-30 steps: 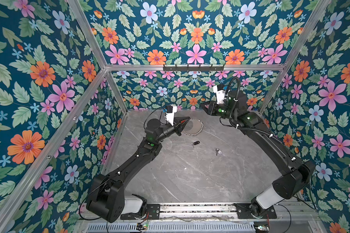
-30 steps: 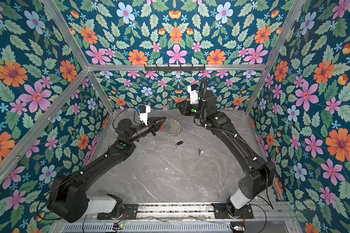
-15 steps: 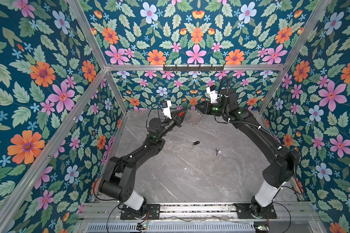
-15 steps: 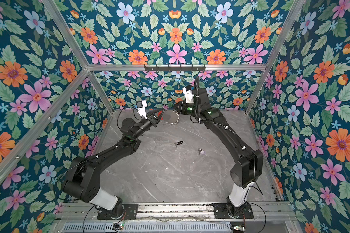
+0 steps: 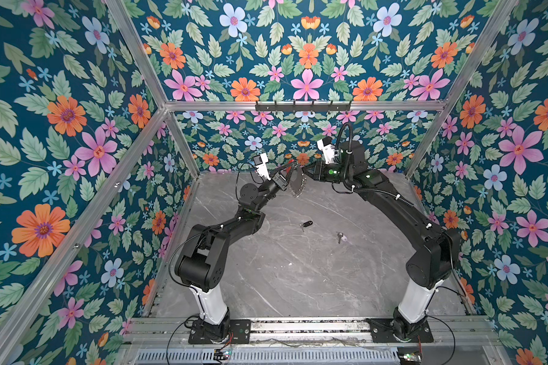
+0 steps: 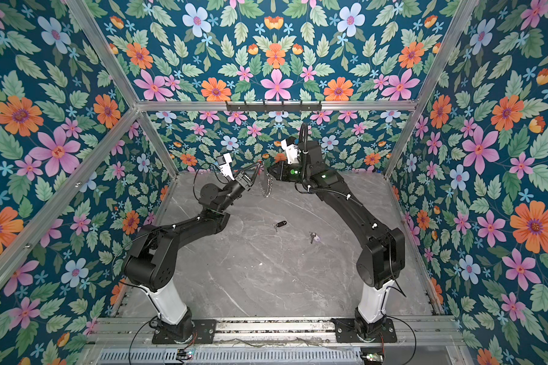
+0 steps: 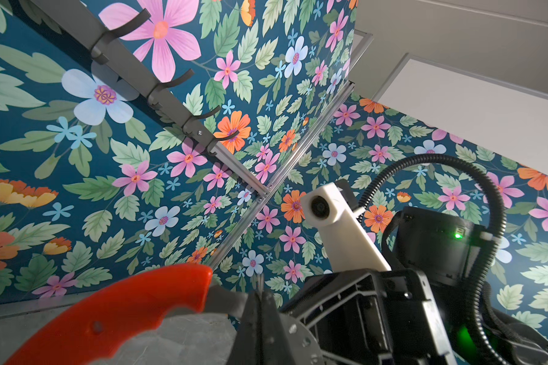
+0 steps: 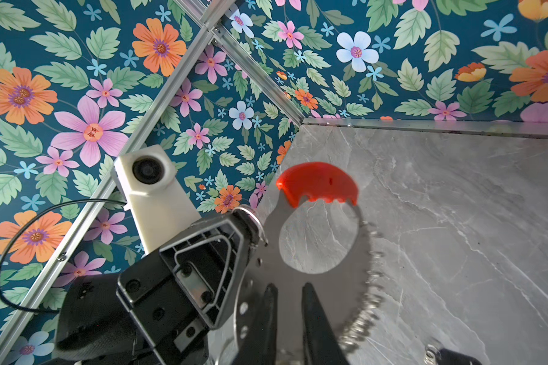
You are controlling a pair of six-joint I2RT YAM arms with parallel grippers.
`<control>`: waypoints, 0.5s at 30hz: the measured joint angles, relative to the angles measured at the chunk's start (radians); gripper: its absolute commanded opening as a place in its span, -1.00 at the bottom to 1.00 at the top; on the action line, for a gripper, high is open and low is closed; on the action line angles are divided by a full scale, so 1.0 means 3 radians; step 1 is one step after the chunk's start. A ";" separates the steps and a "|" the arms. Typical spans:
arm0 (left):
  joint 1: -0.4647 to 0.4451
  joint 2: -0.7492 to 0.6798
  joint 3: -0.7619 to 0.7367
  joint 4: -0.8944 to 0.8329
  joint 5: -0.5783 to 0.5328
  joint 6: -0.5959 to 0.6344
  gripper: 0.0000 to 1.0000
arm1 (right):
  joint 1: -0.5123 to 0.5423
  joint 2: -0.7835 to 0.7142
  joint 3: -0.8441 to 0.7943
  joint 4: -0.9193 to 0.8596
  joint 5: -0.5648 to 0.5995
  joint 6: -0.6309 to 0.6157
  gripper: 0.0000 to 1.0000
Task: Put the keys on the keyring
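Held aloft by pinching left claw [image 7: 259, 297]: large red-handled metal-plate keyring [image 8: 318, 181], steadied for threading; at plate, narrowly parted right claw [image 8: 287, 292], grip unconfirmed; lying on grey marble desk [image 5: 298, 278]: small lavender-tagged silver key [image 5: 340, 237].

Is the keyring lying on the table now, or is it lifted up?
Lifted. The left gripper pinches the keyring beside its red section; in both top views it hangs clear of the table.

Floral walls [image 5: 76, 126], gry marble floor [image 5: 298, 278], poss. white ceiling [image 7: 472, 47].
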 measured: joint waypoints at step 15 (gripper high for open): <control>-0.0004 0.0239 0.0201 0.0351 0.0439 -0.0427 -1.00 | -0.0262 -0.0294 -0.0289 0.0108 0.0013 -0.0025 -0.62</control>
